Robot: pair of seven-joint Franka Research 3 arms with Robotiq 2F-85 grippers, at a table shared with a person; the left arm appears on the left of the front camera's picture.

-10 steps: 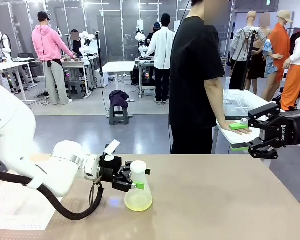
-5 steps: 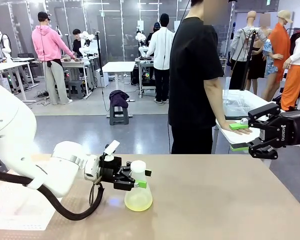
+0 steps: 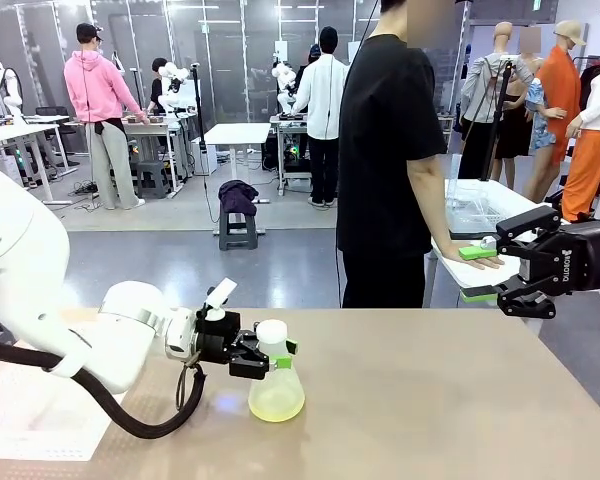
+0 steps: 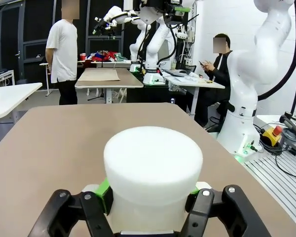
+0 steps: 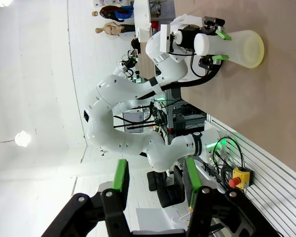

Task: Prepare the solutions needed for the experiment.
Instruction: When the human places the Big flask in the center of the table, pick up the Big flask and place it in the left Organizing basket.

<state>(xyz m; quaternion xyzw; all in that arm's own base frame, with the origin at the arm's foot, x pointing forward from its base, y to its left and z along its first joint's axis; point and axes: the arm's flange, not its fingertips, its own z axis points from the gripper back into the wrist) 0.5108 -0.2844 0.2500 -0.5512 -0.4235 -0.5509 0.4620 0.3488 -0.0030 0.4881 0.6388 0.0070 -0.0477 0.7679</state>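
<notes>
one flask (image 3: pixel 276 385), two claws

Left arm: reaches in low from the left, wrist level.
Left gripper (image 3: pixel 270 359): pads clamped on the neck of the flask (image 3: pixel 276 383).
Right arm: raised at the right edge.
Right gripper (image 3: pixel 483 272): jaws apart, empty, facing left.

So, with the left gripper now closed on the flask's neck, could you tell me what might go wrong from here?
1. The left gripper pinches the flask high, just under its white cap, from the side; the wide base could swing or slip on lifting.
2. The pale yellow-green liquid could slosh if the flask tilts.
3. The right gripper hangs open, so nothing supports the base.
</notes>
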